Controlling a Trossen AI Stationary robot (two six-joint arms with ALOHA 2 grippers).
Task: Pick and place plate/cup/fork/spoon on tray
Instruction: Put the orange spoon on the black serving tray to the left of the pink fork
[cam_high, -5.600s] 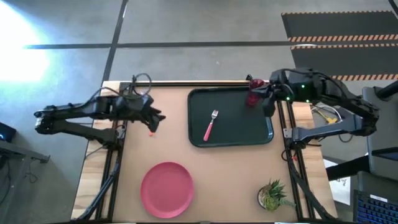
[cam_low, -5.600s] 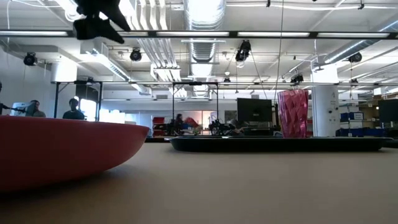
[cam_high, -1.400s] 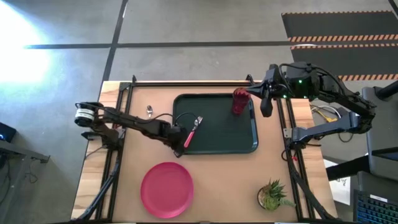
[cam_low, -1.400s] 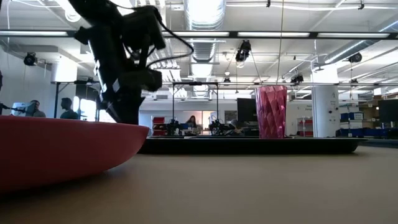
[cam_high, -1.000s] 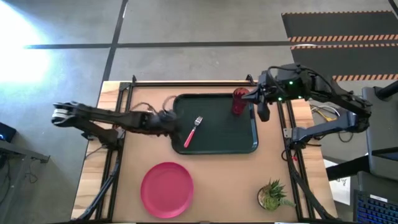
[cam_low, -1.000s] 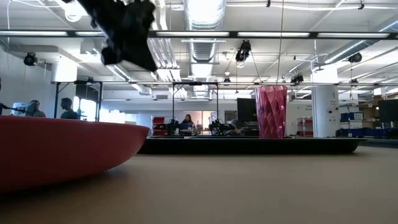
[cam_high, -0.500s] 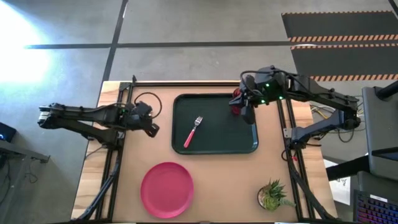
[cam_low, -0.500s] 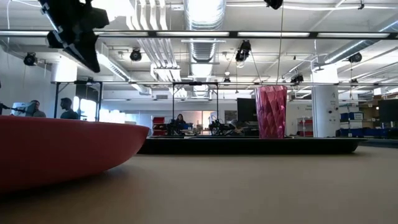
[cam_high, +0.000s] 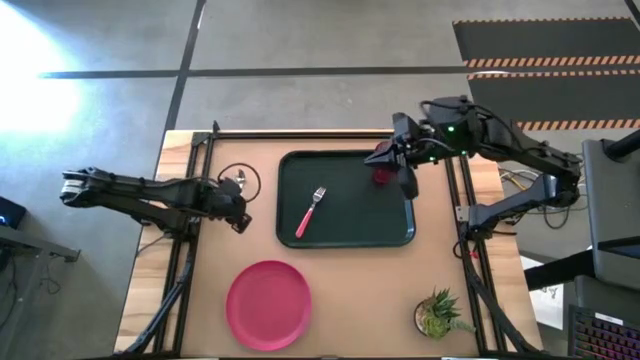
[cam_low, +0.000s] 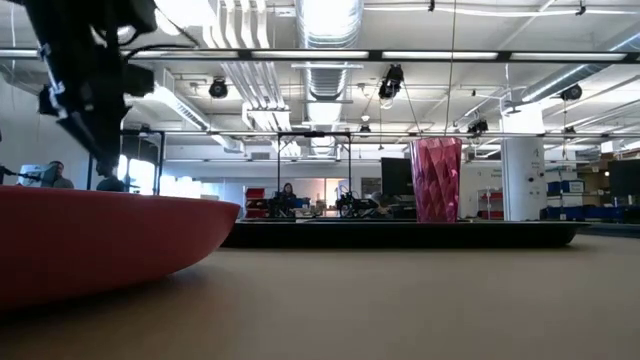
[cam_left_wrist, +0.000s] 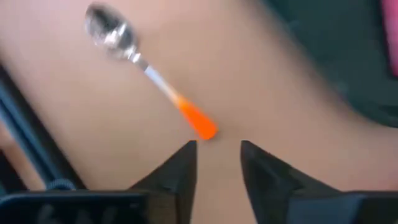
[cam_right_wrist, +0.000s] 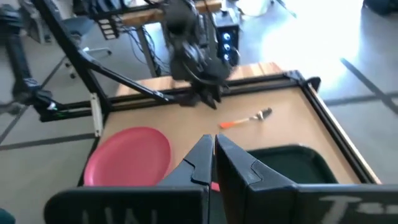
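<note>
While one fork (cam_high: 311, 211) and one cup (cam_high: 383, 175) sat on one tray (cam_high: 345, 232), swung left jaws apart back near spoon (cam_left_wrist: 149, 75); right jaws together

Tray (cam_high: 345, 236) mid-surface — fork (cam_high: 311, 210) and cup (cam_high: 383, 175) in it.
Spoon (cam_high: 241, 180) left of tray; plate (cam_high: 268, 304) in front; plant (cam_high: 437, 315) front-right.

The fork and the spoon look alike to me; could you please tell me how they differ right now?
The fork has a pink-red handle; the spoon has an orange one. The fork lies inside the tray, while the spoon lies on the bare table off the tray's left side. The open left gripper hovers just short of the spoon's handle; no gripper is near the fork. Both lie flat and have silver metal heads.
</note>
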